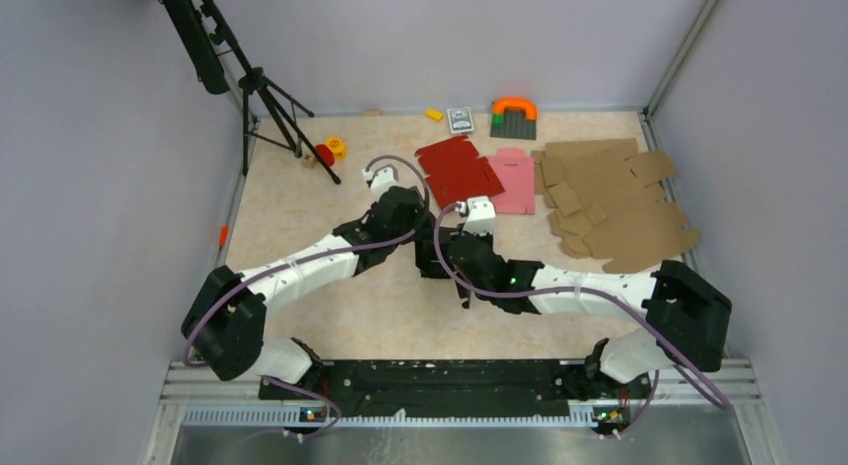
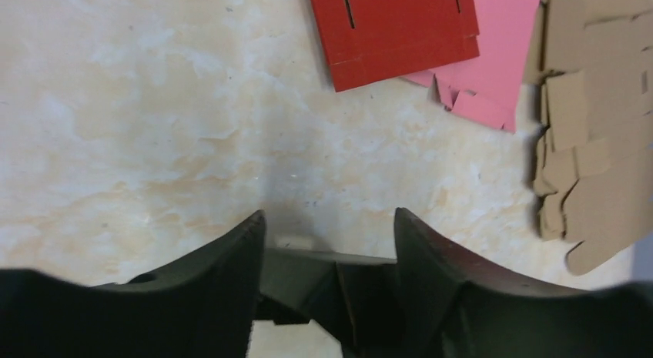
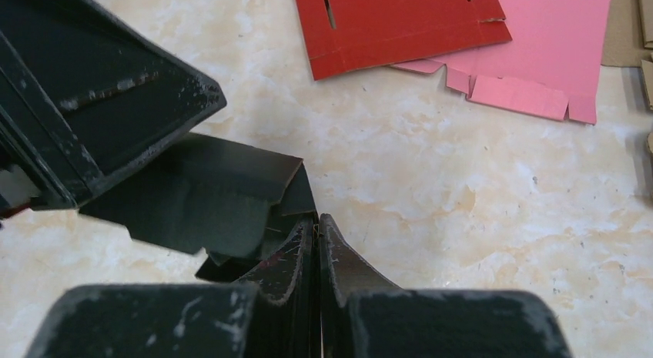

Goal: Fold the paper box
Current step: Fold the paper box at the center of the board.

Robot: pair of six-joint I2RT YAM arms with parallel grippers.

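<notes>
L gripper (image 2: 329, 219) released, fingers apart, part of paper box (image 3: 215, 192) between them. R gripper (image 3: 317, 223) clenched, tips touching paper box edge; cannot tell if pinched. Paper box above counter (image 3: 431, 181), near red blank (image 3: 393, 23)

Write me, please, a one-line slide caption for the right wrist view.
Right gripper closed on an edge of the black paper box, red sheet and pink sheet lying beyond.
</notes>
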